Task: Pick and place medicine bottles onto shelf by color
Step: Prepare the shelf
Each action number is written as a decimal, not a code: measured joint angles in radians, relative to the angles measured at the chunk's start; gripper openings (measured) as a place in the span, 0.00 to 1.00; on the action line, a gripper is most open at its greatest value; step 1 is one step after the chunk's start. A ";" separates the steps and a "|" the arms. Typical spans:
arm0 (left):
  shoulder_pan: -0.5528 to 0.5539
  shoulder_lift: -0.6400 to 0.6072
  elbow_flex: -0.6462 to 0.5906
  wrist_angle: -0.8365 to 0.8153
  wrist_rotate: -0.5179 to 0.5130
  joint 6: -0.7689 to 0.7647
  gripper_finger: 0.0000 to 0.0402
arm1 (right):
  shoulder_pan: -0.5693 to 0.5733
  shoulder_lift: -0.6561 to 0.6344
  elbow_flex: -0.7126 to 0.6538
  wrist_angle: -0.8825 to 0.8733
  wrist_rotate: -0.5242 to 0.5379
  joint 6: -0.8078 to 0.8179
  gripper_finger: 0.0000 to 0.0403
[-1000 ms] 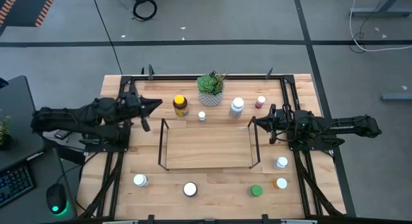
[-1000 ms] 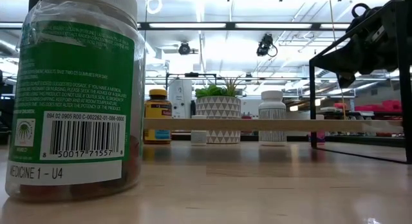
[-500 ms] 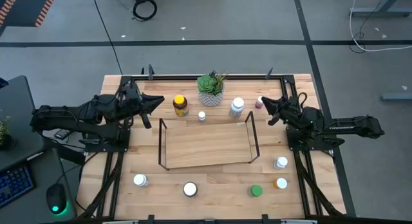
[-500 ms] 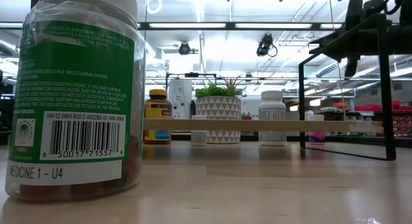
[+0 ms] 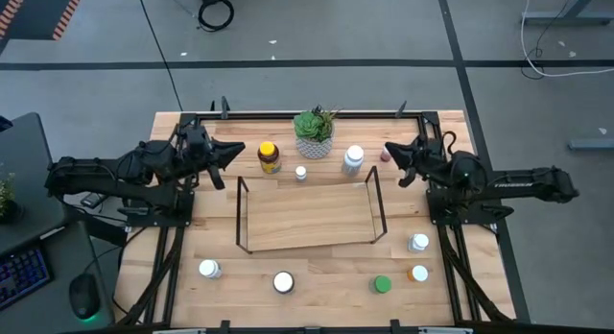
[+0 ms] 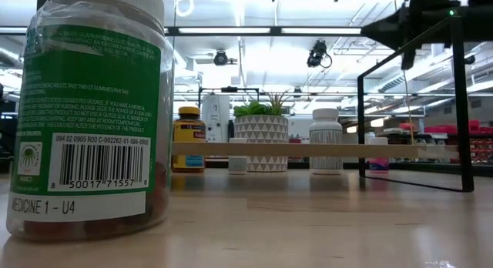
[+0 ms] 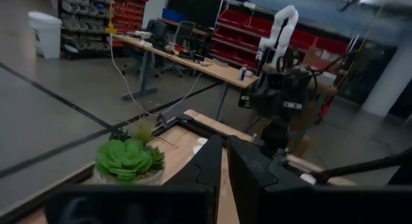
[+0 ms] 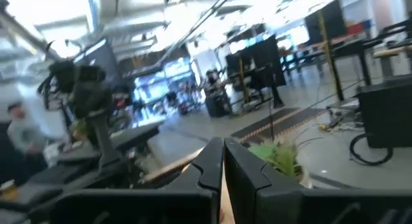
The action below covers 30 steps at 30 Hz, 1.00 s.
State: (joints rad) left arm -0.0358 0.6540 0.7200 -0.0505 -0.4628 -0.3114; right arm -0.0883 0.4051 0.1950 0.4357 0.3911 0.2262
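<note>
The wire shelf (image 5: 307, 217) stands mid-table on its wire end loops, with no bottle on it. An amber yellow-capped bottle (image 5: 269, 157), a white bottle (image 5: 353, 159) and a small white one (image 5: 300, 173) stand behind it. The pinkish bottle (image 6: 378, 165) stands at the far right, partly hidden under my right gripper in the high view. Near the front edge stand white bottles (image 5: 209, 269) (image 5: 283, 281) (image 5: 419, 243), a green-capped one (image 5: 382, 284) and an orange-capped one (image 5: 419, 274). My left gripper (image 5: 238, 151) is shut and empty, left of the amber bottle. My right gripper (image 5: 389, 152) is shut and empty, raised above the pinkish bottle.
A potted green plant (image 5: 314, 129) stands at the far edge between the amber and white bottles. A black frame rail (image 5: 288, 114) runs round the table. In the low view a green-labelled bottle (image 6: 92, 114) close to the camera fills the left side.
My right gripper has moved from the shelf's right end loop toward the table's far edge and upward, and now points left over the pinkish bottle. The shelf's right end has shifted a little toward the table's far edge and has stayed still since.
</note>
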 joint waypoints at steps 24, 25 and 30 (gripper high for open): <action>0.000 0.000 0.023 0.048 0.045 -0.228 0.36 | -0.001 0.479 0.702 -0.289 -0.011 0.019 0.06; 0.000 0.001 0.030 0.033 0.049 -0.245 0.39 | -0.001 0.478 0.703 -0.259 -0.011 0.035 0.06; 0.000 0.005 0.114 -0.277 0.052 -0.582 0.55 | -0.001 0.460 0.704 -0.169 -0.011 0.059 0.06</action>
State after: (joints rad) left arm -0.0357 0.6593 0.8339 -0.3271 -0.4104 -0.8930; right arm -0.0895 0.8650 0.8986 0.2672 0.3801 0.2853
